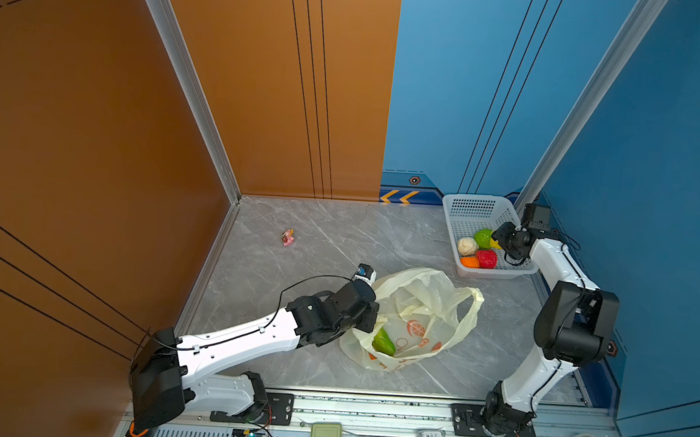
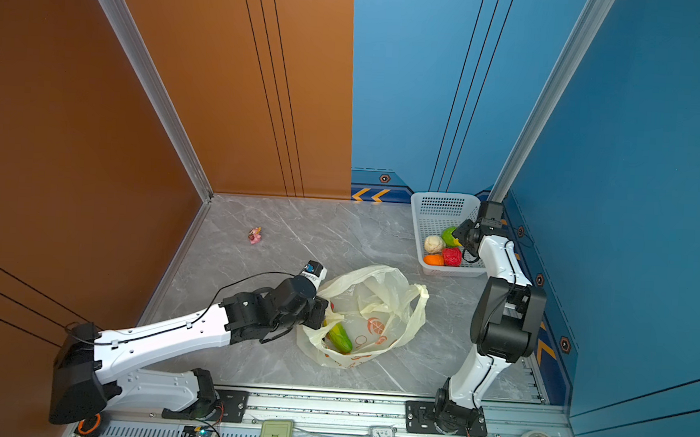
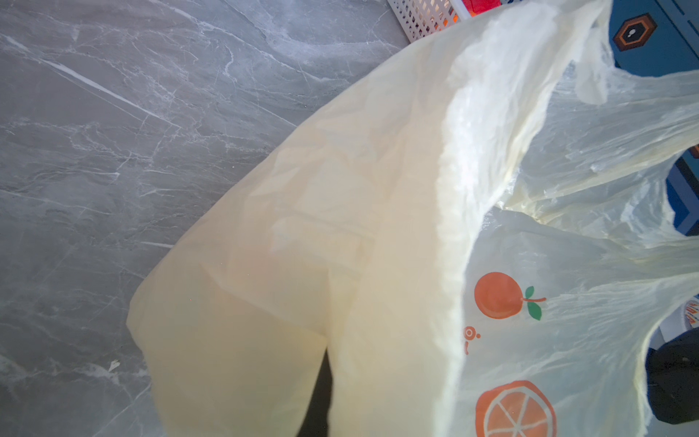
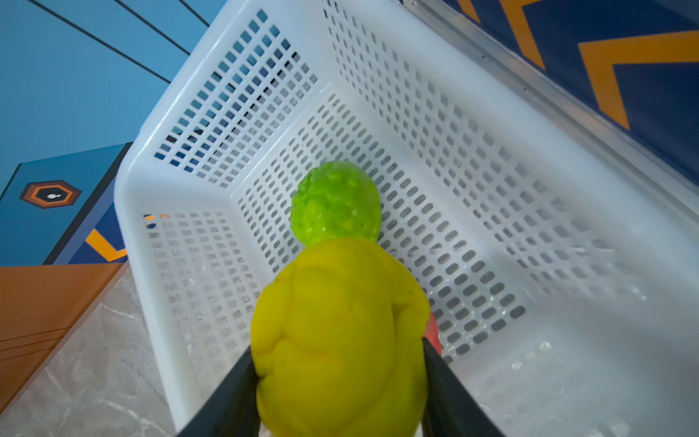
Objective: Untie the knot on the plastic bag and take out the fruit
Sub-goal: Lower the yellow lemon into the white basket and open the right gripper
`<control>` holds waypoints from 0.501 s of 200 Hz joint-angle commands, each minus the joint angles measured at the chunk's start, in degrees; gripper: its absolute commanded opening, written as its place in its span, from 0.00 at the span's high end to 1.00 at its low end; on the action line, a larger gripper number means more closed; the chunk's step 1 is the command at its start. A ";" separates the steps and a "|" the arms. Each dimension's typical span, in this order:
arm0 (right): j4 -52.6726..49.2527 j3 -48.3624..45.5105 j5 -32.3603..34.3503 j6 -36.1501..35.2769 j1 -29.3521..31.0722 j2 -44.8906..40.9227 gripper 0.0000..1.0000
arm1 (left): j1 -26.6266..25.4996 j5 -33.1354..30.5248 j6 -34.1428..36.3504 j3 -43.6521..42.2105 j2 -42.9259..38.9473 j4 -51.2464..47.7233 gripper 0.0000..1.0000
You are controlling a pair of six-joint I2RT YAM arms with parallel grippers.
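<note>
with the right gripper (image 4: 340, 393), fingers half spread, we clamp the lumpy yellow fruit (image 4: 336, 321) over the white perforated plastic basket (image 4: 128, 181). we should lower it beside the bumpy green fruit (image 4: 336, 200) beyond the fingertips, then release gently. the left gripper (image 1: 373, 317), shut, pinches the pale-yellow plastic bag (image 1: 426, 299).

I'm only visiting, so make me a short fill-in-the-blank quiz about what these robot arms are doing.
The right hand holds a ____ fruit over the white basket.
The ____ hand grips the rim of the plastic bag.
The fruit inside the bag is ____.
The small figurine on the table is ____.
Missing words: yellow; left; green; pink.
</note>
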 commanded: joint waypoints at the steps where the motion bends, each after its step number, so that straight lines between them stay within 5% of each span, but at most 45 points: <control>1: -2.52 2.54 5.50 -3.18 -0.34 1.28 0.39 | -0.11 0.73 0.84 1.52 0.39 0.25 1.00; 58: -6.93 5.71 7.74 -4.57 -0.72 3.11 0.21 | -0.30 0.64 0.76 1.58 0.65 0.31 1.00; 100: -8.34 6.10 5.44 -4.69 -0.46 0.40 0.19 | -0.53 0.44 0.82 1.61 0.65 0.29 1.00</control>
